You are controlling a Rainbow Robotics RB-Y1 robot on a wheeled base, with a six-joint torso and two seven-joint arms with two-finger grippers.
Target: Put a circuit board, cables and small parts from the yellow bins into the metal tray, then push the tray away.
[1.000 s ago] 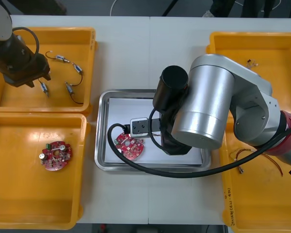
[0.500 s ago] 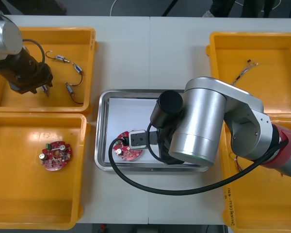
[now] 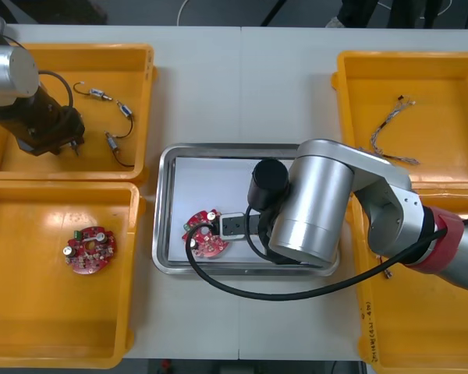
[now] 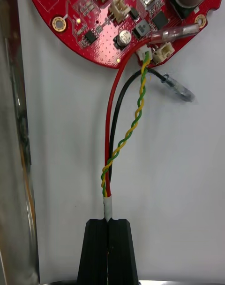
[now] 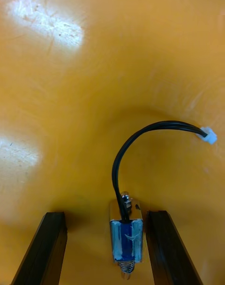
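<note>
While left pincer (image 5: 106, 217) gapes — small metal part (image 5: 125, 236) lies between.

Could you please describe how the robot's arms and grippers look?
The right arm is a fat, shiny silver cylinder with a red band behind it, a black wrist and a looping black cable. The left arm is silver too, with a dark wrist and black cable. The right gripper and left gripper have straight, squared black jaws.

left gripper (image 5: 106, 215) fingers (image 5: 47, 247) apart, small metal part (image 5: 125, 240) between them, black cable (image 5: 140, 137), yellow bin (image 5: 93, 93) floor
</note>
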